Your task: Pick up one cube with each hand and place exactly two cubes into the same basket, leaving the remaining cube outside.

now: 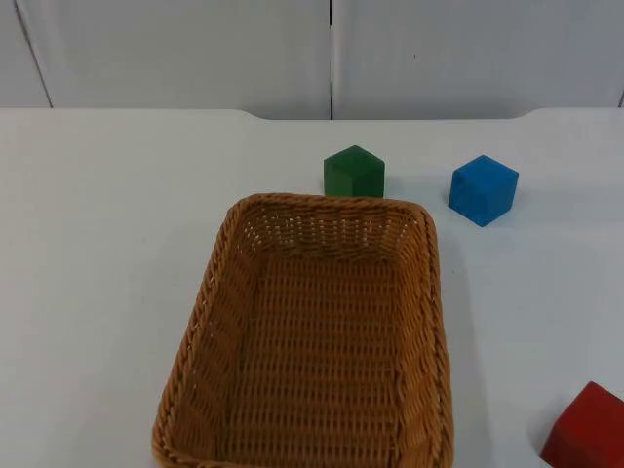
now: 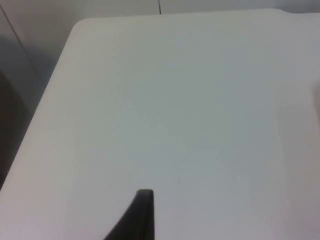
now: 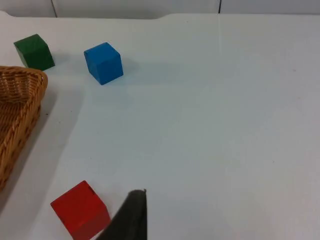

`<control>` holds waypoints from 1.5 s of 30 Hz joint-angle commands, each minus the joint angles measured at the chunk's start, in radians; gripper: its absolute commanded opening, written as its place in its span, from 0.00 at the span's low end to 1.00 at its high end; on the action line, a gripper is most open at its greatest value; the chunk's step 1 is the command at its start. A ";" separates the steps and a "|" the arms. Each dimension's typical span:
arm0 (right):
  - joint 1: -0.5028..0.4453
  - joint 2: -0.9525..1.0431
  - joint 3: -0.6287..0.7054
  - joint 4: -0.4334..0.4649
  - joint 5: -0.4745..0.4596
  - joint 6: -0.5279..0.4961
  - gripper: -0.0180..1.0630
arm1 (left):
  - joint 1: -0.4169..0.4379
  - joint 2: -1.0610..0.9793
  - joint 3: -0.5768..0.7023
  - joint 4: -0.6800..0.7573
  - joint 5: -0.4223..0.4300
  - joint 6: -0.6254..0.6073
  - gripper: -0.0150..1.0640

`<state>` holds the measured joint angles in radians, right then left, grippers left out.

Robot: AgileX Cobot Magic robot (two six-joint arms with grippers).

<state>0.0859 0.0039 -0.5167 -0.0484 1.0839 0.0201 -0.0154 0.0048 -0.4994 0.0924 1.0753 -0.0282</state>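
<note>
An empty brown wicker basket lies in the middle of the white table. A green cube stands just behind the basket's far rim. To the green cube's right sits a blue cube, apart from the basket. A red cube rests near the front right, cut by the picture's edge. In the right wrist view my right gripper hangs above the table close beside the red cube, with the blue cube, green cube and basket farther off. My left gripper waits over bare table.
The grey partition wall closes the table's far side. The table's left edge drops off beside the left gripper. Open white surface lies left of the basket and between the blue and red cubes.
</note>
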 commanded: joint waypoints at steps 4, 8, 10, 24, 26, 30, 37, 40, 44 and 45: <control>-0.006 0.073 -0.045 0.006 -0.019 -0.010 0.97 | 0.005 0.046 -0.040 -0.014 -0.036 0.000 0.99; -0.006 0.141 -0.078 0.006 -0.056 -0.010 0.97 | 0.005 0.117 -0.060 -0.015 -0.066 0.000 0.99; -0.006 0.166 -0.090 0.006 -0.070 -0.010 0.97 | 0.005 0.139 -0.065 -0.018 -0.075 0.000 0.99; -0.006 0.440 -0.220 0.006 -0.163 -0.012 0.97 | 0.005 0.349 -0.067 -0.107 -0.203 -0.002 0.99; -0.006 0.484 -0.238 0.006 -0.175 -0.014 0.97 | 0.005 0.383 -0.067 -0.110 -0.212 -0.002 0.99; -0.006 0.529 -0.258 0.006 -0.190 -0.014 0.97 | 0.005 0.420 -0.076 -0.113 -0.225 -0.002 0.99; -0.006 0.600 -0.286 0.006 -0.230 -0.020 0.97 | 0.005 0.519 -0.163 -0.118 -0.233 -0.002 0.99; -0.006 0.626 -0.295 0.009 -0.242 -0.032 0.97 | 0.005 0.557 -0.193 -0.118 -0.240 0.005 0.99; -0.006 0.665 -0.294 0.009 -0.262 -0.035 0.97 | 0.005 0.611 -0.223 -0.142 -0.260 0.028 0.99; -0.006 0.681 -0.294 0.013 -0.267 -0.035 0.97 | 0.005 0.628 -0.232 -0.160 -0.266 0.045 0.99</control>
<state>0.0859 0.6758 -0.8036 -0.0343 0.8357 0.0000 -0.0154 0.6250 -0.7212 -0.0472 0.8228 0.0088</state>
